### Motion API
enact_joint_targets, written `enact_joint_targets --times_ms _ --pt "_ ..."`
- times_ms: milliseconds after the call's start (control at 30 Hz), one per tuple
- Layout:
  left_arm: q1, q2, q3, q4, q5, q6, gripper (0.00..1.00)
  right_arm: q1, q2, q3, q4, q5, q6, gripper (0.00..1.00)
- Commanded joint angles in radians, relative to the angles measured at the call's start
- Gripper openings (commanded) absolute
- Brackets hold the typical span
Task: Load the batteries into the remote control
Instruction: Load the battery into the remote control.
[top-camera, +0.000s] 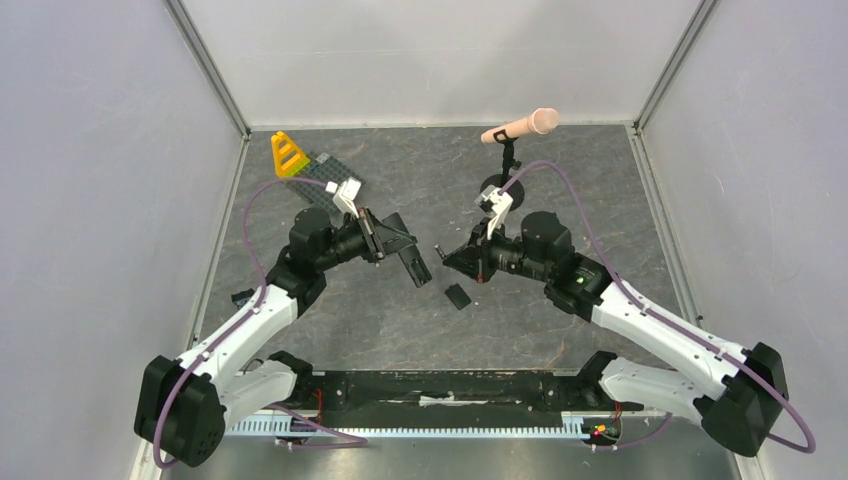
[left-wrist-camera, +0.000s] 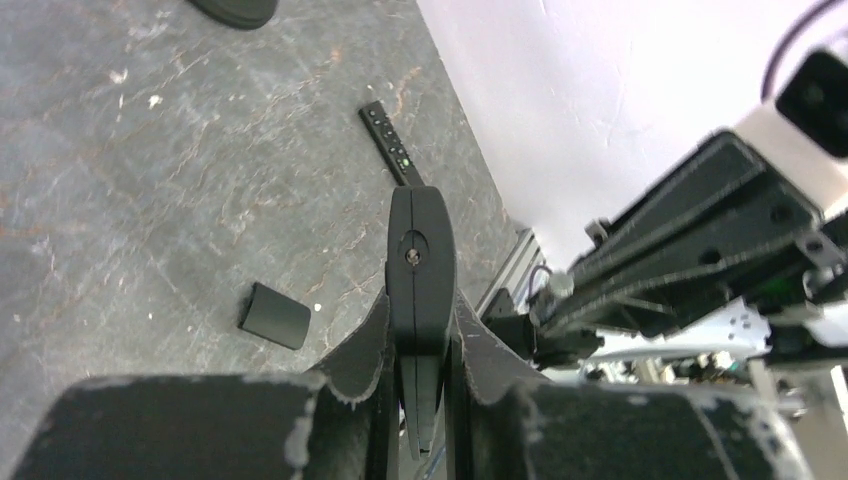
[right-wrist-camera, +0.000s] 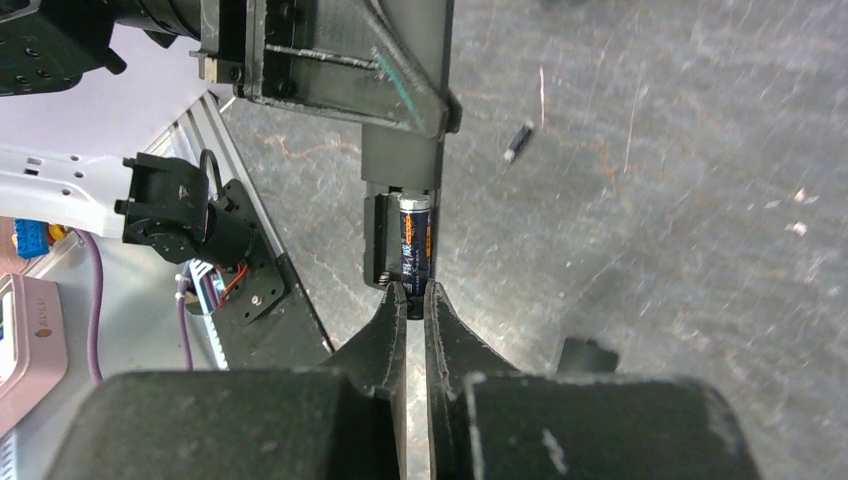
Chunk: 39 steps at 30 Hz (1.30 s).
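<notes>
Holding the slim black rectangular remote control (left-wrist-camera: 420, 230) tightly, the left hand (left-wrist-camera: 420, 300) is hanging above the grey marbled table (top-camera: 520, 330); the closed right hand (right-wrist-camera: 408, 300) is holding the dark cylindrical battery (right-wrist-camera: 415, 240) just short of the remote's open compartment.

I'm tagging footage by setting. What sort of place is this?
Probably a robot test cell: white walls box in a grey table, two arms bolted at its edge, a prop microphone.

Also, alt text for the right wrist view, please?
A dark cylindrical battery is in front of the open compartment of a slim black remote control, with the right gripper, jaws shut, holding its near end. The left gripper holds the remote; another battery lies on the grey table.
</notes>
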Motion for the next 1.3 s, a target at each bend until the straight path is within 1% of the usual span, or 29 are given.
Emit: enact_joint_targets --times_ms 0,67,133,333,500,667,1267 --pt "0.001 -0.008 -0.021 0.064 -0.121 -0.177 0.02 0.078 0.036 0.083 -0.127 0.163 0.078 0.00" --pt "0.001 -0.016 -0.023 0.033 -0.143 -0.192 0.02 0.097 0.062 0.107 -0.160 0.174 0.093 0.00" --pt "0.001 -0.029 -0.018 -0.032 -0.174 -0.214 0.02 0.111 0.098 0.141 -0.209 0.184 0.101 0.00" --pt "-0.001 -0.035 -0.002 -0.130 -0.191 -0.256 0.02 0.118 0.193 0.236 -0.328 0.154 0.133 0.03" --pt "-0.003 -0.034 -0.016 -0.133 -0.181 -0.261 0.02 0.123 0.242 0.291 -0.379 0.124 0.124 0.03" --pt "-0.007 -0.023 -0.008 -0.127 -0.164 -0.261 0.02 0.143 0.273 0.307 -0.396 0.097 0.119 0.04" --pt "-0.013 -0.025 0.009 -0.121 -0.116 -0.275 0.02 0.163 0.328 0.357 -0.440 0.132 0.110 0.07"
